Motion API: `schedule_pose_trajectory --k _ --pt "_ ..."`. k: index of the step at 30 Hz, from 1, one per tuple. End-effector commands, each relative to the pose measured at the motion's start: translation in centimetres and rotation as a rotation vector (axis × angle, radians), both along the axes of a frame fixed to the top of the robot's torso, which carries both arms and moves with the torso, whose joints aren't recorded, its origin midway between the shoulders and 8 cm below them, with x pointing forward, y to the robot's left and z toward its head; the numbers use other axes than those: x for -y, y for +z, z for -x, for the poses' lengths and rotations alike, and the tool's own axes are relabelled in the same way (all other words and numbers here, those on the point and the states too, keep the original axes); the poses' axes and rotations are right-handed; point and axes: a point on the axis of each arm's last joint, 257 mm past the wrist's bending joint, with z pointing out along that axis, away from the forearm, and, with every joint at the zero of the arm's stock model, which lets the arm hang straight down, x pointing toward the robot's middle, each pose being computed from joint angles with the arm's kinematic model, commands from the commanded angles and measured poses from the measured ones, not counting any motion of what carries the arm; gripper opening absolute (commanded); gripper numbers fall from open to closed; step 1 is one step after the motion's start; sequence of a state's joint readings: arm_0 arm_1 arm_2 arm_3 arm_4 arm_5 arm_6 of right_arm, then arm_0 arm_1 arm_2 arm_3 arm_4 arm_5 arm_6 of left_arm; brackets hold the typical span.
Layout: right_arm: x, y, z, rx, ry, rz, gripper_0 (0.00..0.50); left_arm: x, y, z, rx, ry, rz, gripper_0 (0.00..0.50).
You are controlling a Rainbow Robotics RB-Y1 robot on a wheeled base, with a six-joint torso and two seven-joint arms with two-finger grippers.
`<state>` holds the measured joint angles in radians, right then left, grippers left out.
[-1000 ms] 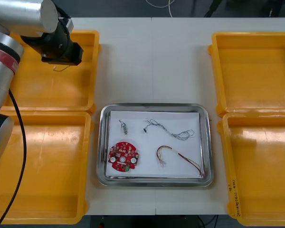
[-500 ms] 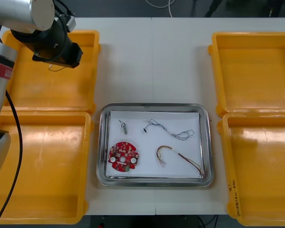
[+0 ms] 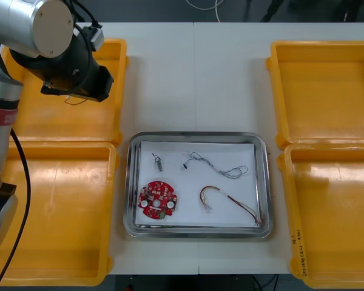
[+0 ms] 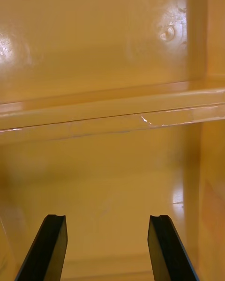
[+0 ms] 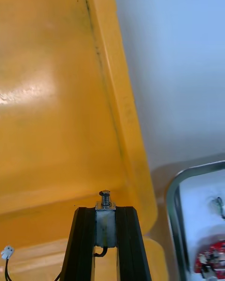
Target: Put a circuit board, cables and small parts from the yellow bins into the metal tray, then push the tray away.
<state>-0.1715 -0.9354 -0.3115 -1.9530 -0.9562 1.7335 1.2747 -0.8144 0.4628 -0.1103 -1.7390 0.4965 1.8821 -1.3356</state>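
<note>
Left hand (image 5: pixel 106 211) — clamped, small metal part (image 5: pixel 105 225) between

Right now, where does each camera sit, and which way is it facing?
Front: above the arms, looking steeply down at the table, tray and bins; left arm shows over the far left bin.
Left wrist: on the left arm, looking past the left gripper, shut on a small metal part, at that bin's rim.
Right wrist: on the right arm, looking past the open right gripper into a bin.
Shared: front and left wrist both show the tray and board.
</note>
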Motion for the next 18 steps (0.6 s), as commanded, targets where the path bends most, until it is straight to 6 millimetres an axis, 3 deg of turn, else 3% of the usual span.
schedule_pose_trajectory --k 1,18 --pt "1.8 2.4 -0.1 0.045 -0.050 0.036 0.500 4.1 -0.4 1.9 -0.002 0.060 0.074 0.000" --pt "1.7 2.4 -0.1 0.046 -0.046 0.031 0.500 12.5 -5.0 6.4 -0.062 0.113 0.122 0.001"
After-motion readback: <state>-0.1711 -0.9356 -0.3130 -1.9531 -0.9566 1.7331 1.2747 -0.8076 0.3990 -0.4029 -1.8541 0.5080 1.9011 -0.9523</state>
